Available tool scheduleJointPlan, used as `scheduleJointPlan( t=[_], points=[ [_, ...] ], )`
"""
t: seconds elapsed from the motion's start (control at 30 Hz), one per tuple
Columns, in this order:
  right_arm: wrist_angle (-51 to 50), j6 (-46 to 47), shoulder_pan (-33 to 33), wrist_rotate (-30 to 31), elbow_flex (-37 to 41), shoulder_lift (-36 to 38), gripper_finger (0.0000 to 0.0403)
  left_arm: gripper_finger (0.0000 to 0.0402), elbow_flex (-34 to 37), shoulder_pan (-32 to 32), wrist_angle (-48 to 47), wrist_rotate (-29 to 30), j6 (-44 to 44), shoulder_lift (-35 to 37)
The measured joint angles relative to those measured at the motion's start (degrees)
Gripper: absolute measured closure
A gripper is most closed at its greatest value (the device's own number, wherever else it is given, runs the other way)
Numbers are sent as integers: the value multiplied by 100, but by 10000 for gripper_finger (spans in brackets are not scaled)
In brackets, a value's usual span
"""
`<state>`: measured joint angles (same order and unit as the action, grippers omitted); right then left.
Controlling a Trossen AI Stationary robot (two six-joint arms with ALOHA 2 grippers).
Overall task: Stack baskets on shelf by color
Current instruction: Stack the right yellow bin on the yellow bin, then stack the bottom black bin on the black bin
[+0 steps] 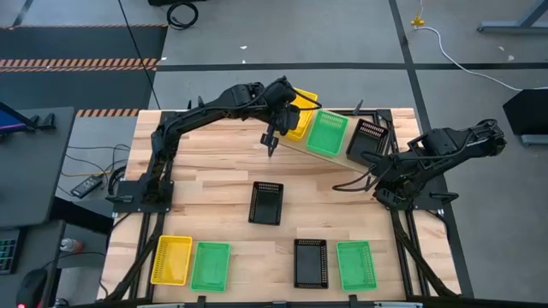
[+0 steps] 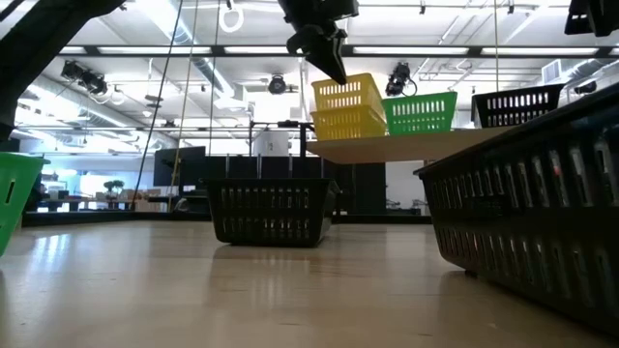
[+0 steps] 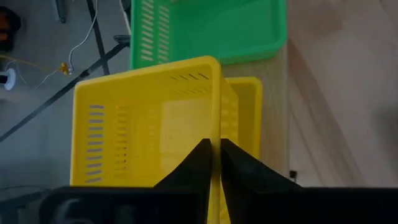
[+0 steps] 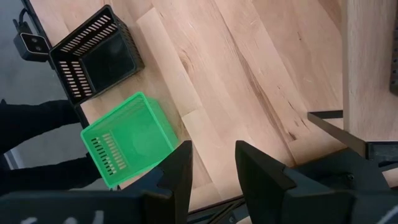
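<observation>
Baskets lie sorted only in part: five wait on the near worktop (image 1: 214,175), while on the far shelf (image 1: 338,158) a yellow basket (image 1: 301,109) sits nested in another, beside a green basket (image 1: 327,133) and a black basket (image 1: 370,137). Left end effector (image 1: 271,145) hangs just before the yellow stack, fingers nearly together on the upper basket's rim, still holding it. Right end effector (image 4: 211,163), partly parted and empty, waits by the shelf's end.

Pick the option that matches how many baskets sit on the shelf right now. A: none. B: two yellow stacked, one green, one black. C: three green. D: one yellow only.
B: on the shelf, the low view shows two yellow baskets stacked, with a green basket and a black basket beside them.
</observation>
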<state>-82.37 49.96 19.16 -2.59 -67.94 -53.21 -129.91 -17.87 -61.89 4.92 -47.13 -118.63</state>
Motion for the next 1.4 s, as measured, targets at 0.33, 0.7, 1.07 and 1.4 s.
scheduleJointPlan(
  t=[0.33,0.7,1.07,1.4],
  points=[
    [2,0,0,0,-2,2,275,312,4,-2,-378,-4,463,-103],
    [88,-22,2,3,-2,2,275,281,4,51,-367,425,826,-15],
    [997,-41,16,709,-2,-220,228,262,-4,358,-509,363,2066,479],
    [1911,-36,444,597,-4,-1485,181,284,0,1090,-1197,-204,3070,459]
  ],
)
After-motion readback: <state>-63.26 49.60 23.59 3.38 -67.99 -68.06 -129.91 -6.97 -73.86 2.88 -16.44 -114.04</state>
